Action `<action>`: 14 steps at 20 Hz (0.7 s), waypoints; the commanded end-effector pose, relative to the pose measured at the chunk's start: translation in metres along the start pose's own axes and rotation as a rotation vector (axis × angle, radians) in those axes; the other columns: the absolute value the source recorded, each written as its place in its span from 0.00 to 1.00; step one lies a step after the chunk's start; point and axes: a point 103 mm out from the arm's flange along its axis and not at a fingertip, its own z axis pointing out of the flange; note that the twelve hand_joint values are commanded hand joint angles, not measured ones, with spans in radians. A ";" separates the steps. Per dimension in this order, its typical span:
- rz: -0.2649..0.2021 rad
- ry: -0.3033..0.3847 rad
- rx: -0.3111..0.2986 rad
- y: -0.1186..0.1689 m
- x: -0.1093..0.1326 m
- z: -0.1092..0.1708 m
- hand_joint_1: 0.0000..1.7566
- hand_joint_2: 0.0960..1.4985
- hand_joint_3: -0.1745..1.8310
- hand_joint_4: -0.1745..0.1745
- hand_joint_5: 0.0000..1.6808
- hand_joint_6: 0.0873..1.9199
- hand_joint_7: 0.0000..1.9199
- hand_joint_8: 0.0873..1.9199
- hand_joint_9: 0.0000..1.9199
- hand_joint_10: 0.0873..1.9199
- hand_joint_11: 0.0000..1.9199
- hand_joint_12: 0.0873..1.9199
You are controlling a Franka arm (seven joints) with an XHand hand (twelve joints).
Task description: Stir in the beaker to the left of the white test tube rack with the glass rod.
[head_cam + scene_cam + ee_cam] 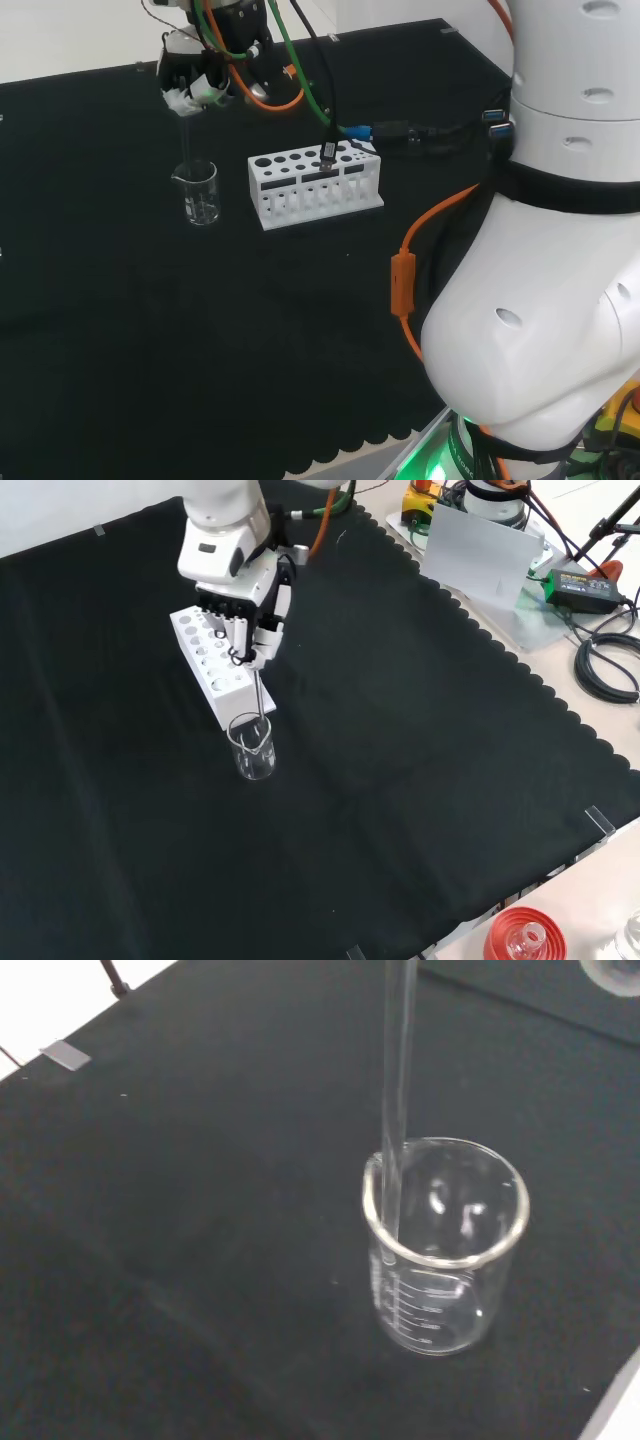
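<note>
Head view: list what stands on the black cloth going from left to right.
Beaker with the glass rod dipping into it from the hand → white test tube rack → the arm's own white links.

Hand (250,620) above the bench, fingers curled, pointing downward

Clear glass beaker (445,1250) stands upright on the desk, just left of the white test tube rack (315,183) in the head view; glass rod (397,1100) stands inside, near its rim.
</note>
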 end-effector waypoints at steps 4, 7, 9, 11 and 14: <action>-0.033 -0.004 0.002 0.011 0.021 0.002 0.67 0.78 0.00 0.00 0.59 0.51 0.82 0.28 0.93 0.15 0.87 0.38; -0.028 -0.003 0.001 0.020 0.015 0.003 0.67 0.78 0.00 0.00 0.59 0.51 0.82 0.28 0.93 0.15 0.87 0.38; -0.026 -0.002 0.001 0.023 0.009 0.003 0.67 0.78 0.00 0.00 0.59 0.51 0.82 0.28 0.93 0.15 0.87 0.38; -0.023 -0.005 0.001 0.024 0.006 0.003 0.67 0.78 0.00 0.00 0.59 0.51 0.82 0.28 0.93 0.15 0.87 0.38; -0.018 0.005 0.007 0.025 -0.004 0.004 0.67 0.78 0.00 0.00 0.59 0.51 0.82 0.28 0.93 0.15 0.87 0.38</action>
